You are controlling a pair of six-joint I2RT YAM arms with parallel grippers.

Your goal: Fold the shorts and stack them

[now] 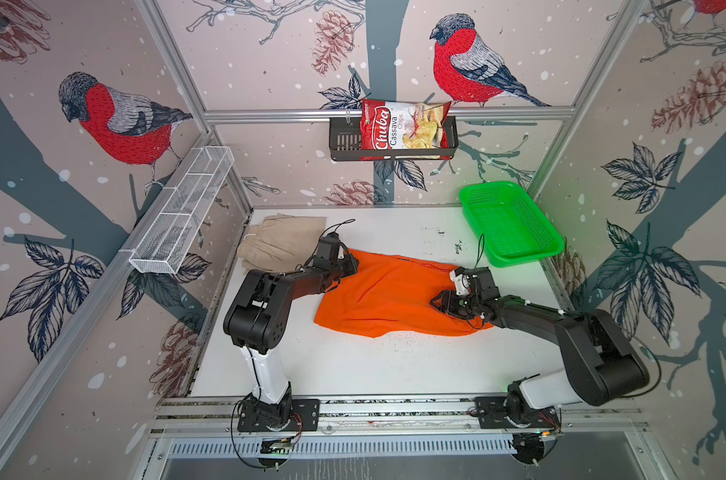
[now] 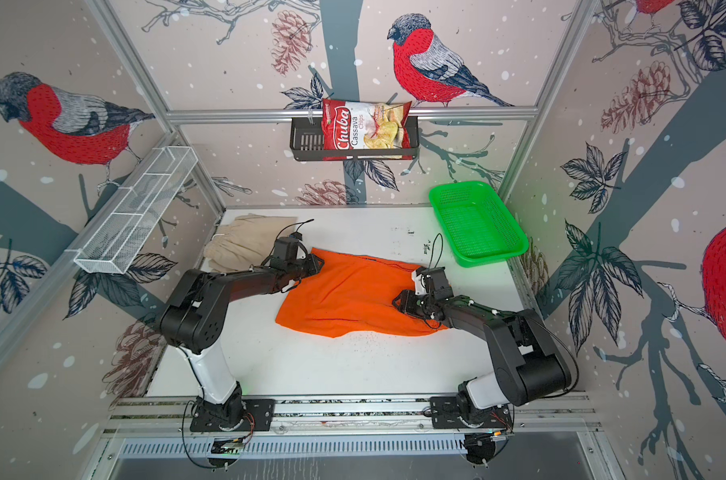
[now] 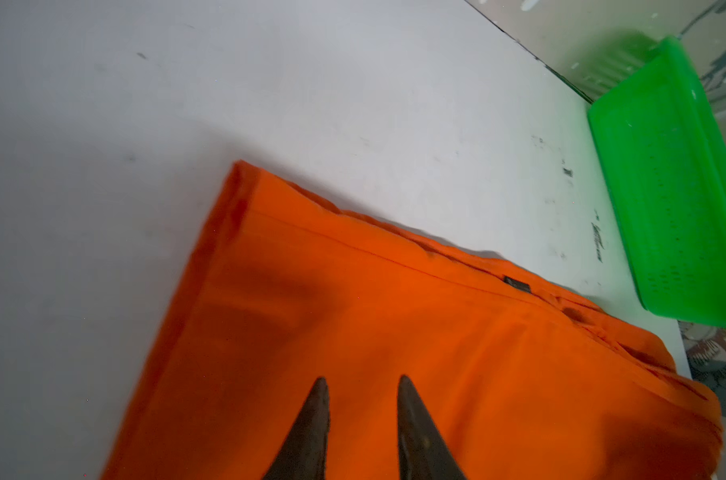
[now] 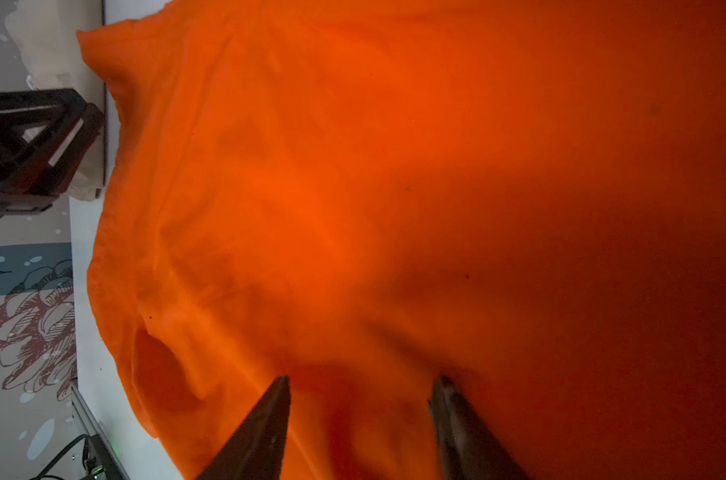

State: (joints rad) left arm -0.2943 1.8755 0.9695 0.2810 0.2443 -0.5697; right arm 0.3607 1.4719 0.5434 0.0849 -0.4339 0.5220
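Once past the strip of white counter (image 1: 353, 365) by the front rail, orange shorts (image 1: 386, 295) — spread fairly flat across the middle, lightly rumpled, near hem uneven. Over their right part, right gripper (image 4: 363, 379), fingers (image 4: 270, 424) well apart, tips low over the cloth and clamped on nothing; touching the fabric or just above it, cannot tell. Over the far left part of the same pair, left gripper (image 3: 362, 379), fingers narrowly apart, orange cloth showing in the gap, nothing pinched. Just beyond the left arm, toward the back left corner, beige shorts (image 1: 278, 245) in a loose folded heap, gathered waistband and a bit of white drawstring at the left end, just beside the orange pair, the meeting point hidden by the arm. Back right, green mesh basket (image 1: 507, 224) — near the orange pair's far right corner but apart from it. Farthest, on the back wall, black rack (image 1: 344, 141) holding a red bag of cassava chips (image 1: 398, 129).
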